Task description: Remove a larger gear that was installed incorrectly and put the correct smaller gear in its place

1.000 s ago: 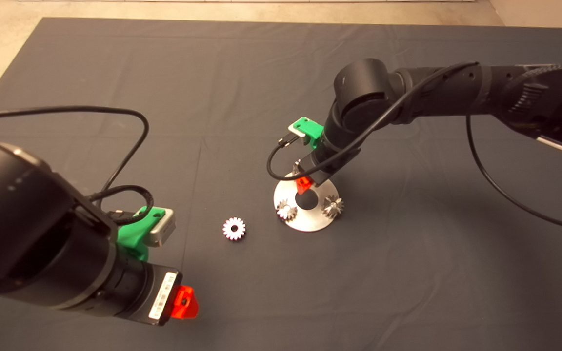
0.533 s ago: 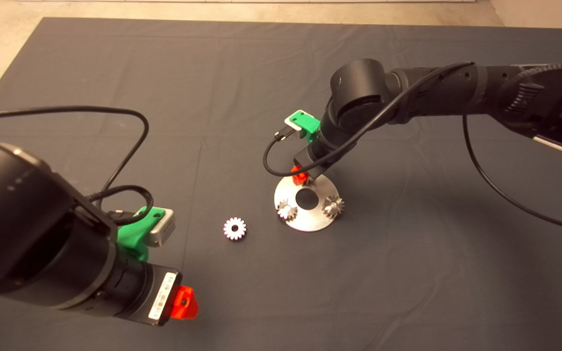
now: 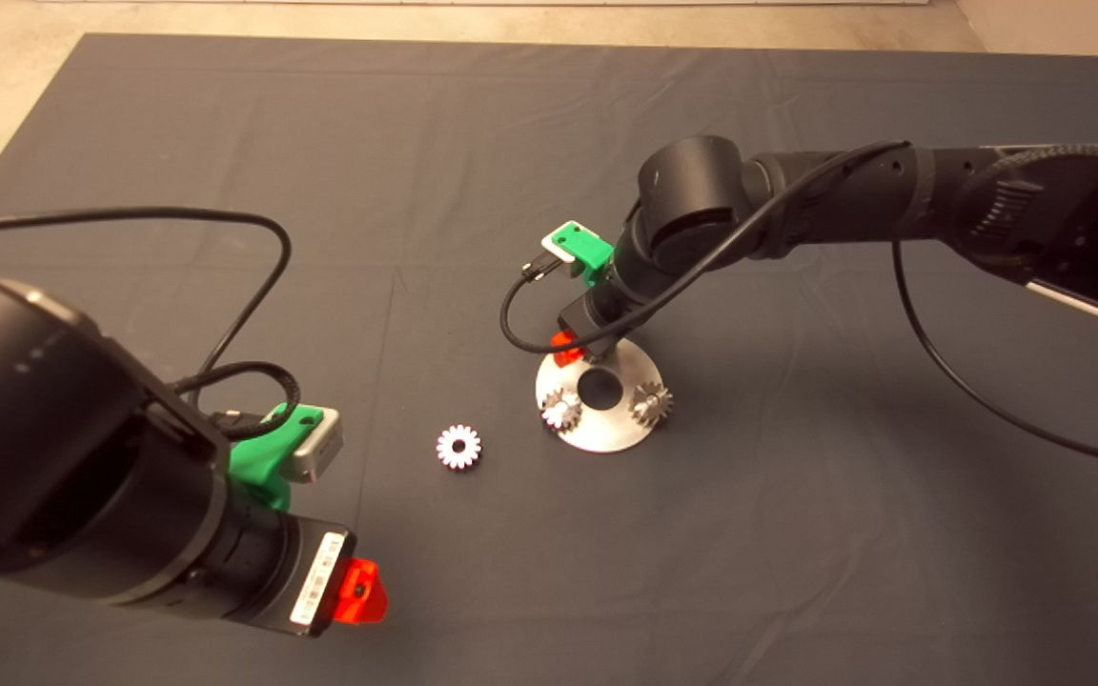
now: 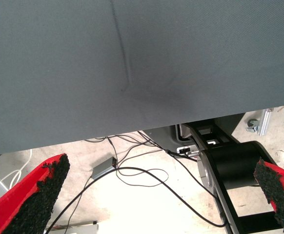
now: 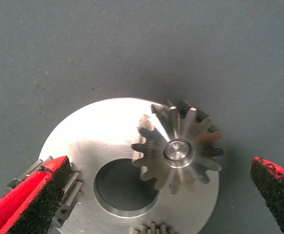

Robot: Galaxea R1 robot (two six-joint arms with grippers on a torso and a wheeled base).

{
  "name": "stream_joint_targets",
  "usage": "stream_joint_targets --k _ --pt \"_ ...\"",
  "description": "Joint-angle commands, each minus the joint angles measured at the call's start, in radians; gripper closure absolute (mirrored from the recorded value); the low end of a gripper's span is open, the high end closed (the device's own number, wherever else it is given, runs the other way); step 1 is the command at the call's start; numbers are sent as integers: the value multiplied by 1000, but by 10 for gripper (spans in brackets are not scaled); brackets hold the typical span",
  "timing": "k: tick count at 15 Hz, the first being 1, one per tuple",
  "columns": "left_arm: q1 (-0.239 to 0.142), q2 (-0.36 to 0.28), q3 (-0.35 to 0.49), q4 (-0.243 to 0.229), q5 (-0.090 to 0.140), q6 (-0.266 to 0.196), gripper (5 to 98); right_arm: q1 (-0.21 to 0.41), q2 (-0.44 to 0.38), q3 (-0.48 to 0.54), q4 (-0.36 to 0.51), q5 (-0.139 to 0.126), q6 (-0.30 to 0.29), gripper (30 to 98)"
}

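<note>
Dark mat [image 3: 797, 534]: right claw [image 5: 156, 195] wide open above larger gear [image 5: 178, 148], empty.

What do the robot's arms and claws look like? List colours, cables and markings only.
Both arms are black, round-jointed tubes with loose black cables. Each wrist carries a green bracket with a grey-white camera block. The left claw and right claw have red fingers with rough black pads. A white barcode label marks the left wrist.
</note>
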Motion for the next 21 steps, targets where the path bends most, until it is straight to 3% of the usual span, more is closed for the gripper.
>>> stream_joint_targets --k 1,14,16,18,21 --pt "-16 -2 17 -22 132 2 54 2 4 -1 -69 1 23 308" --pt "-14 -4 17 -20 132 2 54 -13 1 -15 -112 1 92 330" --pt "-16 -4 17 -22 132 2 54 -21 -2 -16 -114 1 100 386" --pt "-14 -4 17 -20 132 2 54 -25 0 -15 -114 1 106 385" --pt "-14 -4 17 -21 132 2 54 -27 -1 -16 -114 1 118 437"
